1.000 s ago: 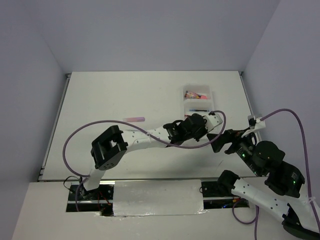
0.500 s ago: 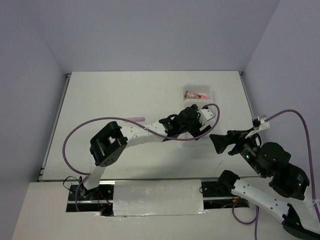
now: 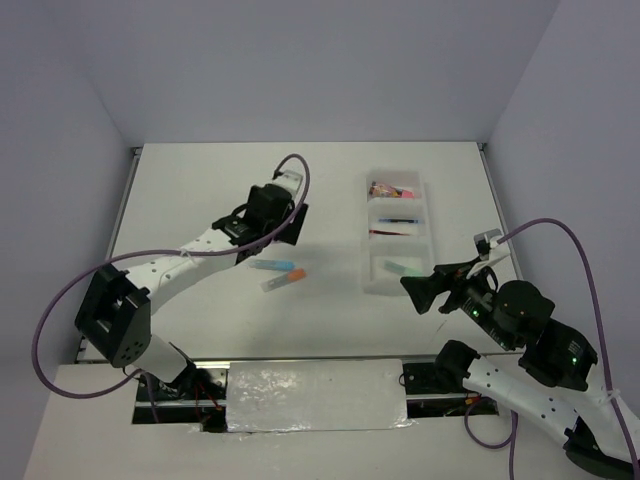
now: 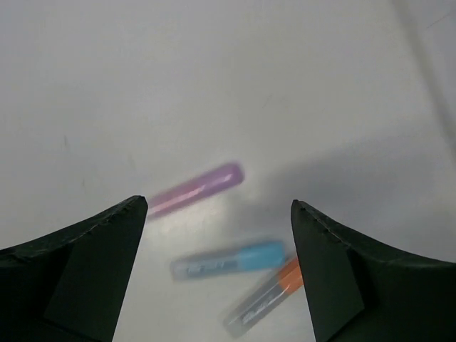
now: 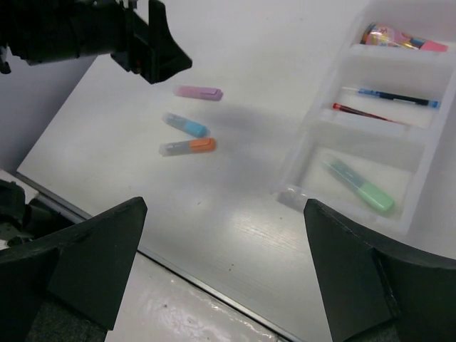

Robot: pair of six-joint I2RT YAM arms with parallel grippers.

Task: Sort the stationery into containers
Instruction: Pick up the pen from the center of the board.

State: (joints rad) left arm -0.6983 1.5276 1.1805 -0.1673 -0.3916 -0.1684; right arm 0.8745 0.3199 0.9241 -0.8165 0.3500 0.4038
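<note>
Left gripper (image 4: 219, 204) spread wide over three loose highlighters.

Its fingers hold nothing. In the wrist view the pink highlighter (image 4: 196, 189) lies on the table (image 3: 200, 180) between them, with the blue highlighter (image 4: 229, 259) and orange highlighter (image 4: 267, 296) just beside it, nearer the arm bases. The right gripper (image 5: 224, 205), also wide and empty, hangs by the near end of the tray (image 5: 385, 135), well apart from those three. A mint-green highlighter (image 5: 360, 187) lies in the tray's nearest compartment.
</note>
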